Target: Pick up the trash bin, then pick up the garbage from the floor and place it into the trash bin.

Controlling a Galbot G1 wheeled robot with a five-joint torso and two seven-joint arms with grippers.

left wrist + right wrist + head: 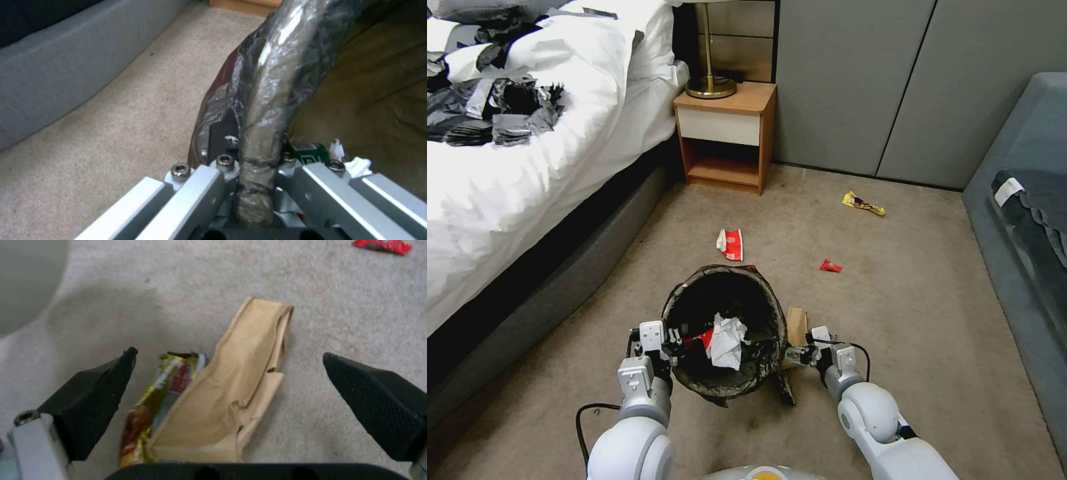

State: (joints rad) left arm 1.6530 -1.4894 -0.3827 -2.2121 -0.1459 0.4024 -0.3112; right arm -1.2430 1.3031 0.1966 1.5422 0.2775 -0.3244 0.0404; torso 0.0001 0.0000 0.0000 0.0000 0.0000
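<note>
The bin (720,327) is held off the carpet (894,320) by its rim, clenched in the left gripper (260,186). The right gripper (227,403), jaws spread, hangs over the paper bag (236,390); both should be centred before closing, the gold wrapper (155,400) left aside

A dark brown-black glossy bag (764,303) was recorded lining the trash bin (720,383), with a white crumpled tissue (727,340) and a red scrap inside. On the beige carpet (894,320) were noted a red-and-white crushed cup (731,244), a yellow wrapper (864,203), a small red wrapper (830,267), a plain tan-brown paper bag (231,386) and a gold, red and brown wrapper (155,400). The right gripper (231,386) was marked by black textured fingertips (95,396), and the bedding (560,153) was white.
</note>
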